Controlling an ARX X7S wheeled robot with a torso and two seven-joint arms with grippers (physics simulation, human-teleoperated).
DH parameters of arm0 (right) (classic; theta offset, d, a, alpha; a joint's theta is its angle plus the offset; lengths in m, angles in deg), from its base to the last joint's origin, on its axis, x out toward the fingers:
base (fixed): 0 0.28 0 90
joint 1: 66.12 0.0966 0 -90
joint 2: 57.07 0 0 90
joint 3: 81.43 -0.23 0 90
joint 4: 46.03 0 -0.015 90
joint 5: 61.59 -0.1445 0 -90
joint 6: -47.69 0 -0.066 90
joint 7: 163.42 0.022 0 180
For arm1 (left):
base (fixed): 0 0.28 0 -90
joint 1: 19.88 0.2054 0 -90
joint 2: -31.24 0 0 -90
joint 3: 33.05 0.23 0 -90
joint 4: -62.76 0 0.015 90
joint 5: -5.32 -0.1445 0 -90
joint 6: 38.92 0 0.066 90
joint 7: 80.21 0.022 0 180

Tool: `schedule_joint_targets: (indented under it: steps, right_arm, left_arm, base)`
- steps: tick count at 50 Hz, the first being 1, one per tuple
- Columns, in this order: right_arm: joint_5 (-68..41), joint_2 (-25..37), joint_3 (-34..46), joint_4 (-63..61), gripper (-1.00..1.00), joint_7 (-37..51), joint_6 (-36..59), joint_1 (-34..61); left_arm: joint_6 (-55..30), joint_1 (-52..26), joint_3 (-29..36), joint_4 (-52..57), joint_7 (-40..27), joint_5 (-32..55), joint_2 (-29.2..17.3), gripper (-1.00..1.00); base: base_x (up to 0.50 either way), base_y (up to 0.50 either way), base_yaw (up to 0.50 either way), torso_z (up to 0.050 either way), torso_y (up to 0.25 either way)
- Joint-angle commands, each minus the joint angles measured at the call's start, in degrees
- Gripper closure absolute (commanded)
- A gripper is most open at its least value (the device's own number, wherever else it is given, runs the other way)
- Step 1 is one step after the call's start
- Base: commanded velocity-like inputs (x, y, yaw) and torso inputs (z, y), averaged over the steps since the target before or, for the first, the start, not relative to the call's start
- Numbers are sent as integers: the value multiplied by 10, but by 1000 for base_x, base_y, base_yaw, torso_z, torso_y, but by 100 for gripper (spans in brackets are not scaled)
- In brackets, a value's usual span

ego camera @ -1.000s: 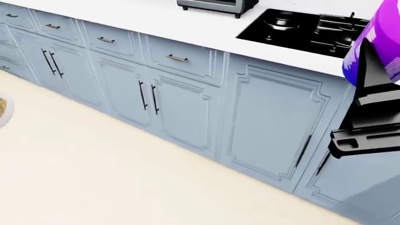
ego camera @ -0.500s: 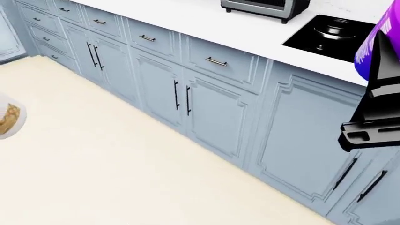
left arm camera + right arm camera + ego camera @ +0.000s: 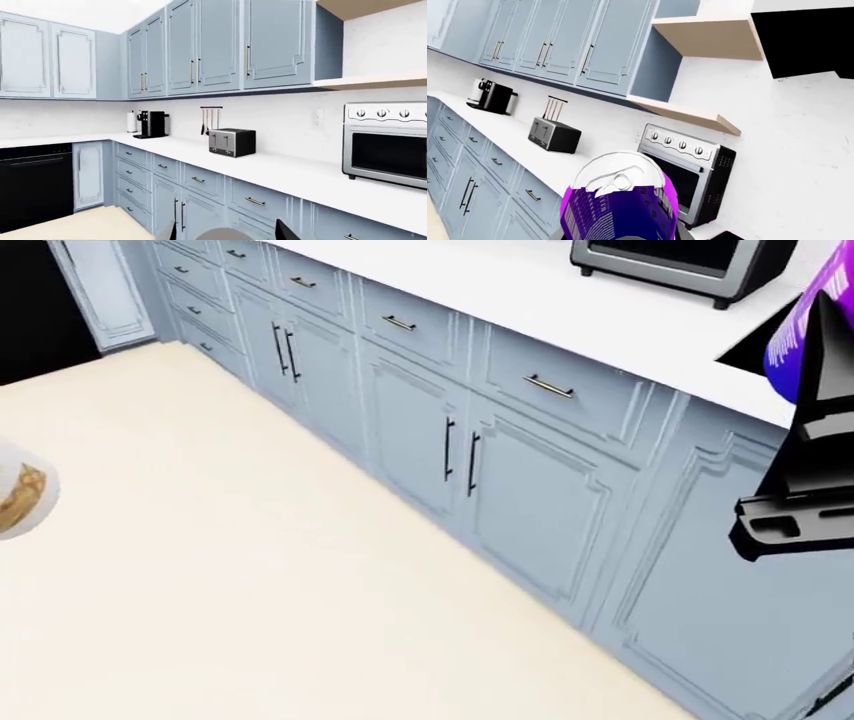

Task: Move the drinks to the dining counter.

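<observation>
Right gripper (image 3: 814, 415): clamped on the purple can (image 3: 620, 207), held up beside the worktop (image 3: 534, 295).
Left gripper: barely visible, grip unclear.

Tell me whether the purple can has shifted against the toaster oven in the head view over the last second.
Yes. The toaster oven has slid rightward toward the purple can, which stays at the view's right edge in the right pincer; the view itself is turning.

Right gripper (image 3: 817, 350) upright, fingers clamped; left gripper (image 3: 227, 232) barely visible
</observation>
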Motion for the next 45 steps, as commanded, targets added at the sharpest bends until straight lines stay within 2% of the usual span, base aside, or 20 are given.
schedule_joint_targets:
  steps: [1,15,25,45]
  right_arm:
    - [9,5,9,-1,100,-6,3,11]
    - [17,8,12,-4,100,-12,-2,7]
    - [20,12,16,-2,100,-14,-1,5]
    - [23,10,21,-1,100,-14,-3,9]
  left_arm:
    - [-1,1,-10,-2,-1,-1,3,100]
    - [3,2,-11,-2,1,0,0,100]
    - [13,-7,-13,-7,3,9,-22,100]
    - [8,0,-13,-3,8,0,-14,100]
  base:
    - [104,111,500,10,0]
    - [99,116,500,0,1]
    - [91,124,500,0,1]
    - [78,132,500,1,1]
